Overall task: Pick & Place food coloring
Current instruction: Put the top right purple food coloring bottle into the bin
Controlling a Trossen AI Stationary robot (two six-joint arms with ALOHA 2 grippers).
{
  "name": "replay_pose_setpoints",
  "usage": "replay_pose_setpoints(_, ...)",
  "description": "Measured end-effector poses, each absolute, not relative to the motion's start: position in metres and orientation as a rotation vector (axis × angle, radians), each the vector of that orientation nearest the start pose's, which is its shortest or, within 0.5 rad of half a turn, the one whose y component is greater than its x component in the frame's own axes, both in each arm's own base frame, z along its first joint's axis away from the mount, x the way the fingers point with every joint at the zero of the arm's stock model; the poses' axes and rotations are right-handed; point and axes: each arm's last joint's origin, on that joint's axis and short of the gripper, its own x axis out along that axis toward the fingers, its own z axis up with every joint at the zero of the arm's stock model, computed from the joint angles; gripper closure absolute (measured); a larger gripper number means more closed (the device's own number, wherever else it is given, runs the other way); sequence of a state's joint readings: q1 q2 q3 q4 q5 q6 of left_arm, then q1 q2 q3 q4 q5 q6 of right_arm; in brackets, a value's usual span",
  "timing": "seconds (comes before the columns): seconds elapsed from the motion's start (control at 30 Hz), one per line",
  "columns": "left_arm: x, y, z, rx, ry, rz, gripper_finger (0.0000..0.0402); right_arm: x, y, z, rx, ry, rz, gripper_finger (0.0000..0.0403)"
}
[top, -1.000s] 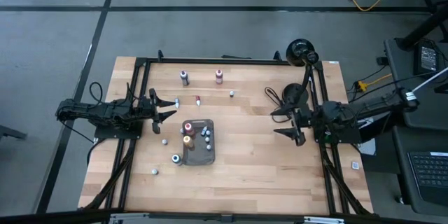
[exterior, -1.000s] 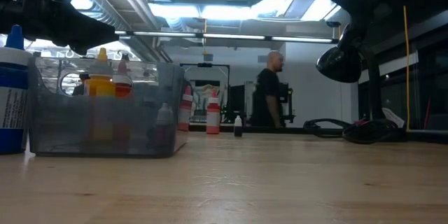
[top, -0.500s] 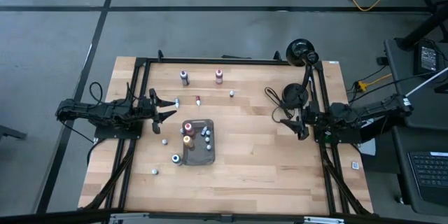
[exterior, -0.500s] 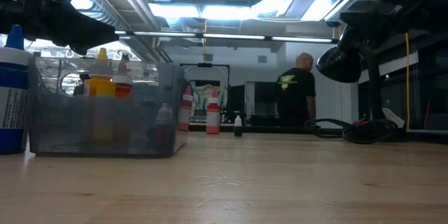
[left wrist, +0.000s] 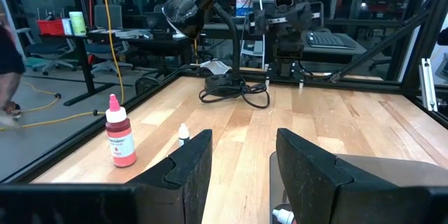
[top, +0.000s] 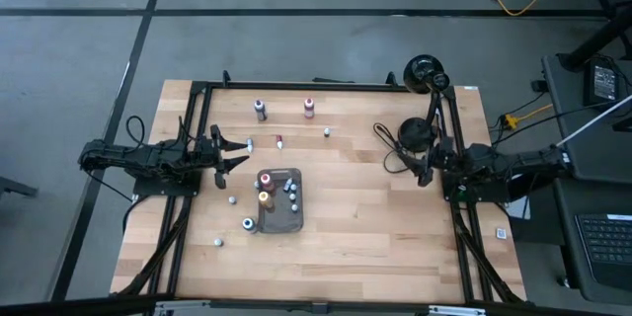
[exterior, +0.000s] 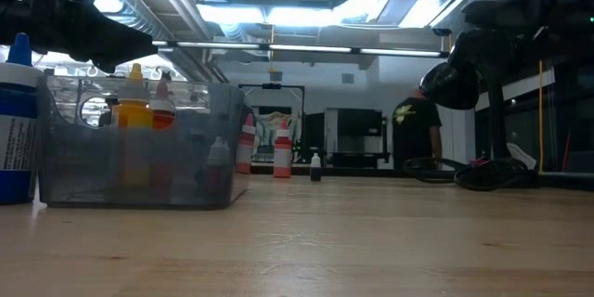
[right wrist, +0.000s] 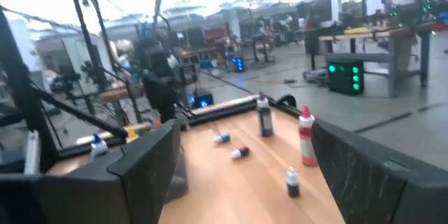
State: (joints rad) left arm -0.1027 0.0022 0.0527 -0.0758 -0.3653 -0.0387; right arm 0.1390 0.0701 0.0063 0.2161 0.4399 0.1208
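Room: a workshop with a grey floor; a pale wooden bench (top: pixel 355 217) fills the middle of the high view inside a black frame, with a black lamp (top: pixel 425 74) at its upper right corner.

High view, bottles: the food coloring (top: pixel 259 110) lies scattered. Two taller bottles stand near the top edge, small ones left of centre and lower left, and several sit in the dark grey tray (top: pixel 296 219) at centre.

High view, arms: the left gripper (top: pixel 233 152) waits at centre left with its fingers part-way apart and nothing between them. The right gripper (top: pixel 419 169) sits at centre right by its base, spread wide and empty.

Low view: the tray wall (exterior: pixel 139 172) fills the left of the frame, orange and red caps showing above it; a blue-capped bottle (exterior: pixel 17 130) stands at the far left. A person (exterior: pixel 413 130) stands in the background.

Left wrist view: a red bottle (left wrist: pixel 119 134) and a tiny white-capped one (left wrist: pixel 183 133) stand upright, left of centre.

Right wrist view: a dark bottle (right wrist: pixel 264 117) and a red one (right wrist: pixel 306 140) stand upright, and two small ones lie on their sides nearby.

Handling: I'd judge them light, rigid, smooth and easily tipped. Take them low on the body, across the width.

Room to move: the wood between tray and right arm looks open; the bottles near the top rail leave less margin.
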Motion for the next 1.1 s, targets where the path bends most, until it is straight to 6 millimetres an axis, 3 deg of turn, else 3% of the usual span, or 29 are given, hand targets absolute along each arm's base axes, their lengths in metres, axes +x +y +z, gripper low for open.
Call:
replay_pose_setpoints(0.17, 0.0930, 0.0008, 0.1739, -0.032, 0.020, 0.263, 0.0247, 0.0963, 0.0004, 0.1712, 0.142, -0.078, -0.320, 0.0080)
replay_pose_setpoints(1.1, 0.0930, 0.0008, 0.1739, -0.032, 0.020, 0.263, 0.0247, 0.0955, 0.0008, 0.1725, 0.144, -0.092, -0.306, 0.0080)
